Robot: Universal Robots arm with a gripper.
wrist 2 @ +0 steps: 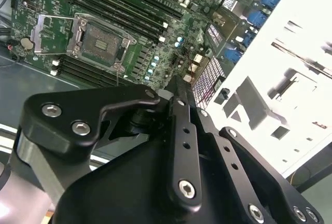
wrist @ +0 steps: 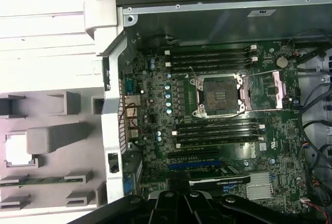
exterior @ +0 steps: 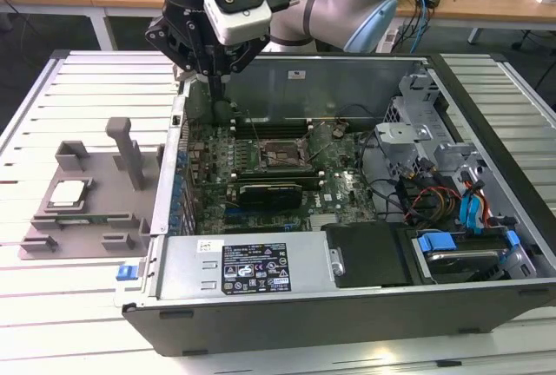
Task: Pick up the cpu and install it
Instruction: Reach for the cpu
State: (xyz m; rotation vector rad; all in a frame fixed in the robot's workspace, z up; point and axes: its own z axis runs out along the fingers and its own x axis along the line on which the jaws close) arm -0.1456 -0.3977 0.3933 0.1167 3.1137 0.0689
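our gripper (exterior: 214,88) hangs closed and empty over the case wall (exterior: 163,197); the cpu (exterior: 69,193) lies in its grey holder (exterior: 104,194) at the exterior view's left. if we descend closed, we might hit the motherboard.

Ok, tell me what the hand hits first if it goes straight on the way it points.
Likely the green motherboard: the hand points down into the computer case, at the strip between the empty socket and the case's side wall. Depth is unclear.
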